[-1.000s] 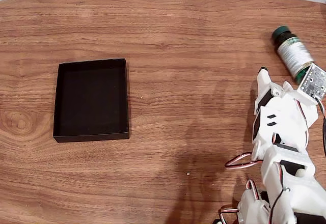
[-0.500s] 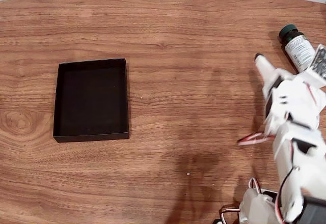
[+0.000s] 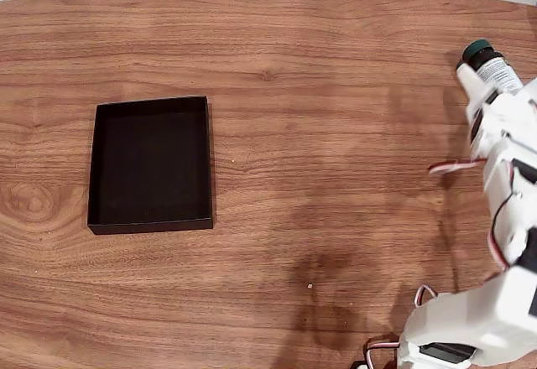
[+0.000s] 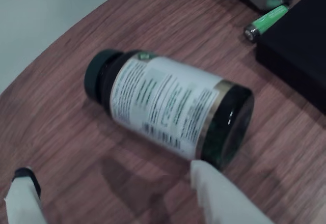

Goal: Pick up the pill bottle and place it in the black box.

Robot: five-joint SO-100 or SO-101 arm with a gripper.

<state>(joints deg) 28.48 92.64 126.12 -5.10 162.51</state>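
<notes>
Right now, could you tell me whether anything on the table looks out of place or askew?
Yes. The pill bottle lies on its side on the wooden table rather than standing, cap still on, nothing spilled. In the wrist view the open gripper sits just short of it. The black box sits flat and looks fine.

A wood-grain table [image 3: 294,142] meets a pale wall along its far edge.

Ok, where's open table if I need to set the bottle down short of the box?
Bare wood runs wide between the black box and the arm. It is crowded by the pill bottle, where the gripper hovers.
</notes>
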